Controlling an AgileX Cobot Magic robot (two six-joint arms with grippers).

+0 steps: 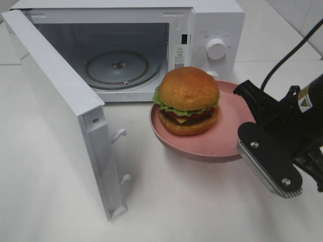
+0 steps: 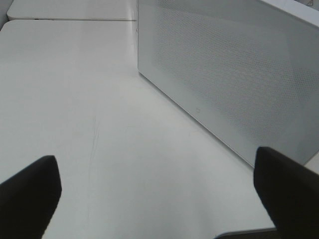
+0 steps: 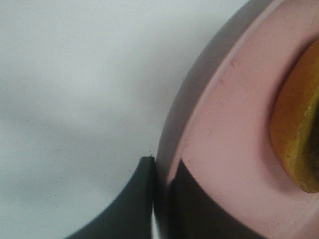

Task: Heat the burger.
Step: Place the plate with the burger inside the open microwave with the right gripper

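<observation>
Before the open microwave [image 1: 212, 30], the burger [image 1: 187, 101] is set on a pink plate [image 1: 229, 136], its rim pinched by the right hand [image 3: 160, 172], seemingly to spare the food. The left hand [image 2: 159, 199] is held spread beside the door [image 1: 55, 101].

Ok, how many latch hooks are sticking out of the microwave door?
2. Both stick out of the open microwave door along its inner edge: an upper hook and a lower hook below it. None seems hidden.

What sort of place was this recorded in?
Probably a staged kitchen test bench, not a home kitchen: a white microwave with its door open, a burger on a pink plate, a plain white table.
</observation>
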